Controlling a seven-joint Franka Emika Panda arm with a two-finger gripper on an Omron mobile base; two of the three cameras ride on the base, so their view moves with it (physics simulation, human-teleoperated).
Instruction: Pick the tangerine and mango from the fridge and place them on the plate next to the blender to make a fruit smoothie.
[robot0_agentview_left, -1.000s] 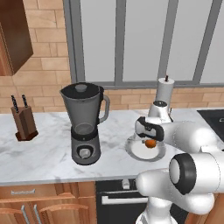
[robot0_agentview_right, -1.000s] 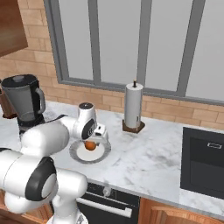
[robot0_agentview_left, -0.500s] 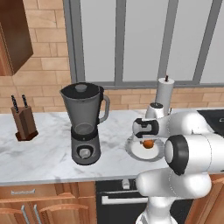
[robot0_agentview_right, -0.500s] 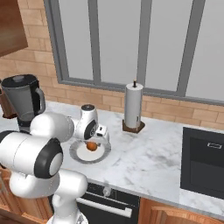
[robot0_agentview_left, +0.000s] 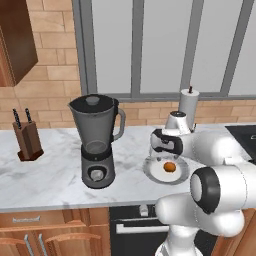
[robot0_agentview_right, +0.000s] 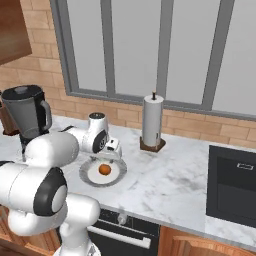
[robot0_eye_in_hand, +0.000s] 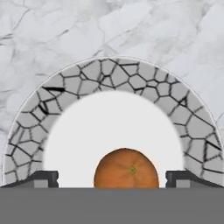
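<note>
The tangerine (robot0_agentview_left: 170, 167) (robot0_agentview_right: 104, 170) (robot0_eye_in_hand: 127, 169) lies in the middle of the pale plate (robot0_agentview_left: 150, 171) (robot0_agentview_right: 86, 174) (robot0_eye_in_hand: 109, 70), which sits on the marble counter just right of the dark blender (robot0_agentview_left: 95, 140) (robot0_agentview_right: 27, 112). My gripper (robot0_agentview_left: 167, 155) (robot0_agentview_right: 111, 155) (robot0_eye_in_hand: 112, 177) hangs a little above the plate, pointing down. It is open, its fingertips (robot0_eye_in_hand: 43, 178) spread wide on either side of the fruit without touching it. The mango and the fridge are out of view.
A paper towel roll (robot0_agentview_left: 189, 102) (robot0_agentview_right: 153, 122) stands behind the plate by the brick wall. A knife block (robot0_agentview_left: 28, 140) sits far left on the counter. A black cooktop (robot0_agentview_right: 232, 185) lies to the right. An oven front (robot0_agentview_left: 140, 225) is below the counter edge.
The tangerine stays on the plate. My gripper has lifted slightly off it and the arm's elbow has swung, while the base views have not shifted.
</note>
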